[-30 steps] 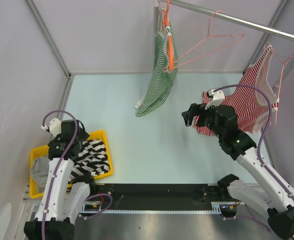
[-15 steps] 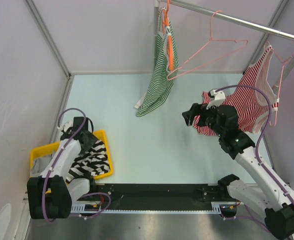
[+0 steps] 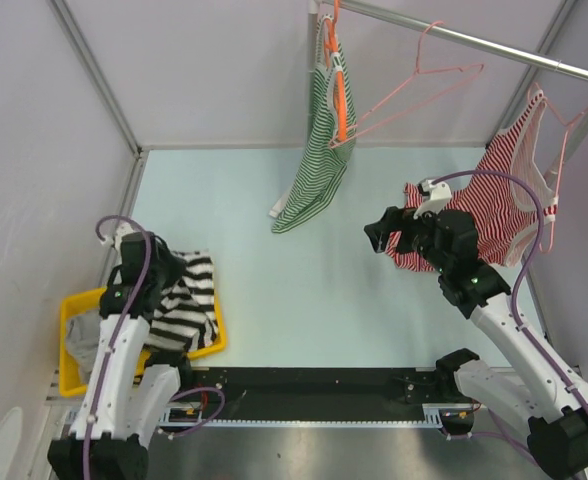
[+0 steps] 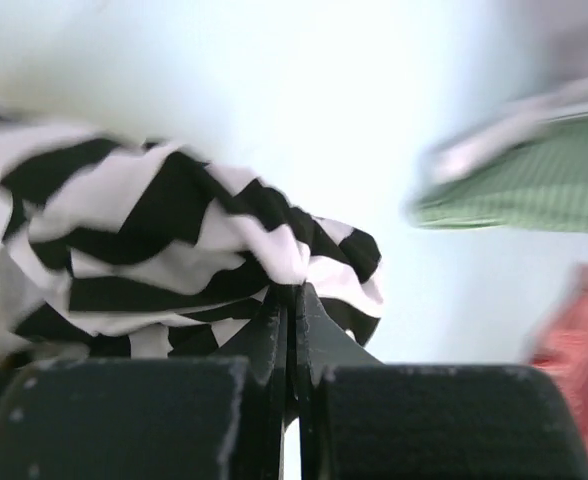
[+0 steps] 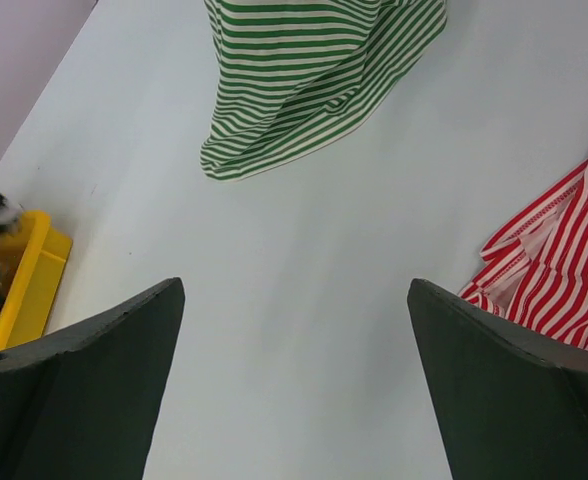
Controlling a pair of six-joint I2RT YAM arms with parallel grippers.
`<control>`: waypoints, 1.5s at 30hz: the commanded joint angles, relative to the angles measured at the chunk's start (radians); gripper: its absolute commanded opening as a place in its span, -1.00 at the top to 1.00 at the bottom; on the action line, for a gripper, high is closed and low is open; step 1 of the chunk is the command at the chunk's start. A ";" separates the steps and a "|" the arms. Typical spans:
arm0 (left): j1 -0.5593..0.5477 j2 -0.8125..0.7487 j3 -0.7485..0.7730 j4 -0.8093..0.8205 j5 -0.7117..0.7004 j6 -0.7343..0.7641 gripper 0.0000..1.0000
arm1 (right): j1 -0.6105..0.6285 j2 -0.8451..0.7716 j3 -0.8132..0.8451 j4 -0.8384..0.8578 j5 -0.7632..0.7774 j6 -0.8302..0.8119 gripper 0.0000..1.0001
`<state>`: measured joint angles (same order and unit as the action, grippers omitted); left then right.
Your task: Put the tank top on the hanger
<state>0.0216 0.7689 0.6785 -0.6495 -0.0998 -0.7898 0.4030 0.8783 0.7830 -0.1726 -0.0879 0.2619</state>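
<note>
While my left gripper hung over the far edge of the yellow plastic bin, its two black fingers were pressed together on a fold of the soft black-and-white striped tank top, and the cloth bunched up just beyond their tips. The rest of the tank top lay draped in the bin and across its rim near the table's left near corner, with a grey garment beside it in the same bin. My right gripper was held above the pale green table, well apart from the bin, its fingers spread wide with the table surface showing between them. The thin pale pink wire hanger hung by its hook from the metal rail at the far side, between a green-and-white striped top on an orange hanger and a red-and-white striped top, and well apart from the tank top.
</note>
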 commanded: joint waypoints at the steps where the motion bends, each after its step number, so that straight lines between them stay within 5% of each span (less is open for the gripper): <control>1: -0.014 -0.108 0.212 0.151 0.142 0.092 1.00 | -0.004 -0.012 0.018 0.047 -0.027 0.010 -1.00; 6: -0.078 0.074 0.545 0.117 0.274 0.222 1.00 | -0.003 -0.015 0.022 0.048 -0.039 0.014 -0.99; 11: -0.280 0.275 0.835 0.085 0.296 0.305 1.00 | -0.004 -0.025 0.032 0.036 -0.049 0.027 -1.00; 16: -0.483 0.412 0.941 0.170 0.481 0.350 1.00 | -0.006 -0.065 0.044 -0.014 -0.009 0.016 -0.99; 19: -0.550 0.438 0.894 0.276 0.633 0.324 0.96 | -0.007 -0.085 0.055 -0.048 0.013 0.005 -0.99; 22: -0.563 0.370 0.694 0.414 0.638 0.290 0.77 | -0.007 -0.099 0.059 -0.082 0.028 0.000 -0.99; 24: -0.560 0.324 0.502 0.426 0.497 0.331 -0.26 | -0.007 -0.107 0.056 -0.106 0.028 -0.003 -0.99; 26: -0.543 0.293 0.336 0.348 0.361 0.377 -0.98 | -0.007 -0.110 0.049 -0.125 0.027 -0.003 -0.99; 31: -0.466 0.276 0.132 0.251 0.151 0.371 -0.99 | 0.002 -0.110 0.009 -0.163 -0.009 0.014 -1.00; 35: -0.489 0.222 0.098 0.300 0.141 0.383 -0.99 | 0.008 -0.098 -0.034 -0.180 -0.006 0.060 -0.99; 45: -0.807 0.441 0.058 0.551 0.127 0.340 -0.99 | 0.007 0.065 -0.130 -0.016 -0.007 0.214 -0.94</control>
<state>-0.6754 1.0973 0.7441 -0.2226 0.0689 -0.4374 0.4046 0.8860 0.6571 -0.3000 -0.0914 0.4030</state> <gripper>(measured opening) 0.993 0.973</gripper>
